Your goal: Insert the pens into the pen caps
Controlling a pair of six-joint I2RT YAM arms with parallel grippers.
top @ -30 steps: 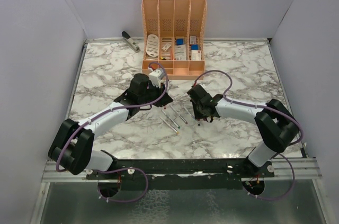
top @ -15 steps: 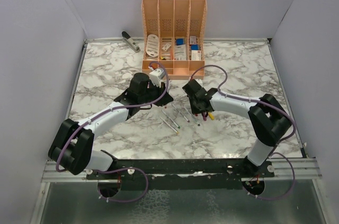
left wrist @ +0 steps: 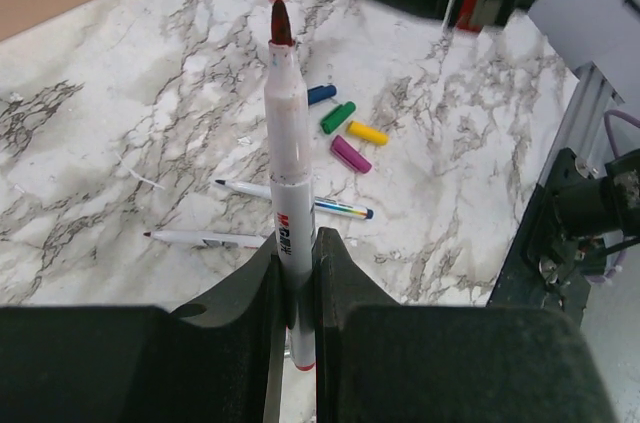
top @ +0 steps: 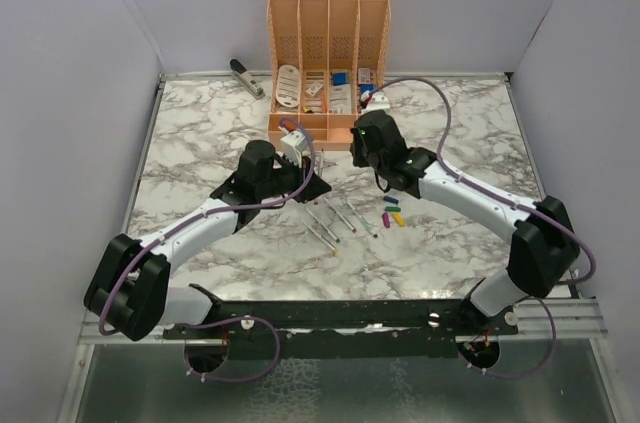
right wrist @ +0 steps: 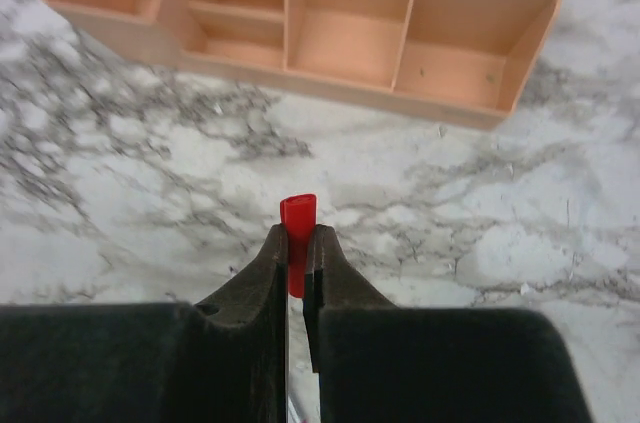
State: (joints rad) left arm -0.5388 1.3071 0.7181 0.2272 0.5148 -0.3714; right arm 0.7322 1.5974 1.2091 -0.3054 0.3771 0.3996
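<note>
The red-tipped pen (left wrist: 285, 143) is standing almost upright in the left gripper (left wrist: 296, 255). Its jaws are clamping on the lower barrel, so the coloured tip is pointing free toward the red cap (right wrist: 297, 226). That cap is sitting pinched between the jaws of the right gripper (right wrist: 296, 243), with one end poking out beyond the fingertips. In the left wrist view it is hanging just above the pen tip and slightly to one side, apparently not yet touching.

The two are meeting in the air over the middle of the bench (top: 200, 133), just near of the orange organizer (top: 328, 53). This looks like the lining-up step before the push. Gripping the pen low and the cap by only part of its length is leaving both mating ends bare. I judge that the tip needs nudging sideways onto the cap's axis before the gap is closed. A tilted entry could skid off the rim or twist the small cap in its grip.

Right of centre, a blue cap (left wrist: 321, 94), a green cap (left wrist: 337, 117), a yellow cap (left wrist: 367, 132) and a purple cap (left wrist: 350, 154) are lying close together. Four spare pens are lying just left of them. A stapler (top: 245, 76) is resting at the far left.
</note>
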